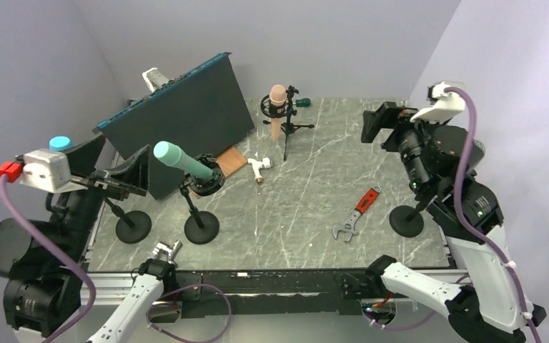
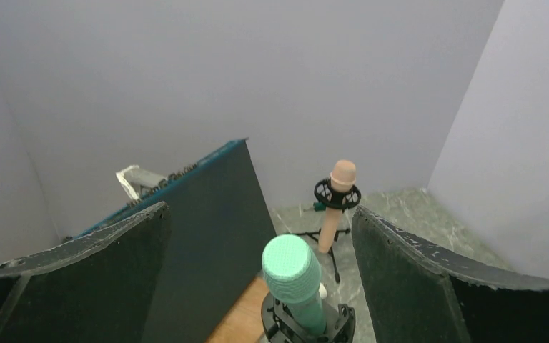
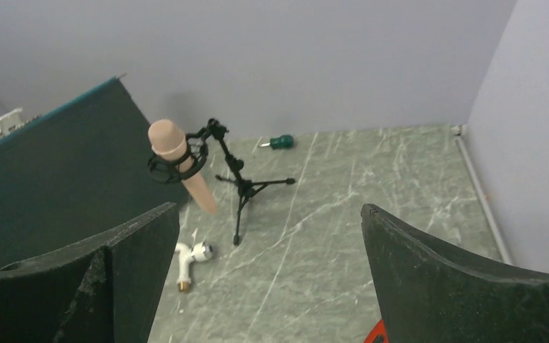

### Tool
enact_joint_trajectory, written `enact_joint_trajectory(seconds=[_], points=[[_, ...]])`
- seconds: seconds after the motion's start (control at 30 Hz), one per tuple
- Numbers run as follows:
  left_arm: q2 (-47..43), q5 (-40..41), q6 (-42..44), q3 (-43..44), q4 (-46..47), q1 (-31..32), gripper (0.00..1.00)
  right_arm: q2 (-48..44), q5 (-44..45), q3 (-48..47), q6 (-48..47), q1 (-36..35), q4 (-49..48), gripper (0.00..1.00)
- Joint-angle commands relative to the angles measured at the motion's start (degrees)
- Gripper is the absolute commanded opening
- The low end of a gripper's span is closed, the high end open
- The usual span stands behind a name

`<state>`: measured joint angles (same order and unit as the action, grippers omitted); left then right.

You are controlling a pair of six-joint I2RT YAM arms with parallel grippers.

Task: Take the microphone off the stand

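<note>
The grey marbled bench [image 1: 307, 193] carries a large dark board [image 1: 186, 114] that leans upright along its back left part. Both arms are raised above the bench. The left claw [image 2: 259, 211] is released, with the fingers spread wide and nothing between them; it hangs over the left side, and in its wrist view the teal microphone [image 1: 182, 162] lies below, between the two fingers but apart from them. The right claw [image 3: 270, 207] is also released and holds nothing; it hangs over the right side and faces the far end. The teal microphone sits tilted in the clip of a round-base stand [image 1: 201, 229], just in front of the board. A peach microphone [image 1: 277, 107] hangs in the ring of a black tripod stand [image 1: 289, 132] near the back wall. A wrench with red handle [image 1: 356, 213] lies on the right half. Between the two stands lies a small white part [image 1: 259, 166], perhaps a pipe fitting. A green-handled screwdriver [image 1: 302, 102] lies by the back wall.
</note>
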<state>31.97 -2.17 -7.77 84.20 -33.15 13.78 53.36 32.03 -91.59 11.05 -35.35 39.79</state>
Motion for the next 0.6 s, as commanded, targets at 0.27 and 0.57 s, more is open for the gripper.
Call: enact_joint_trajectory(seconds=[0.27,0.57], points=[[-4.0,-1.7,-3.9,-7.7,1.4,-0.2,0.99,2.4,-21.8,15.4,6.9,-0.3,-15.7,1.0],[-6.9,0.4,-4.0,-9.5,1.6,-0.2,0.99,11.8,-41.1,12.9,11.7,-1.3,-21.2,1.0]])
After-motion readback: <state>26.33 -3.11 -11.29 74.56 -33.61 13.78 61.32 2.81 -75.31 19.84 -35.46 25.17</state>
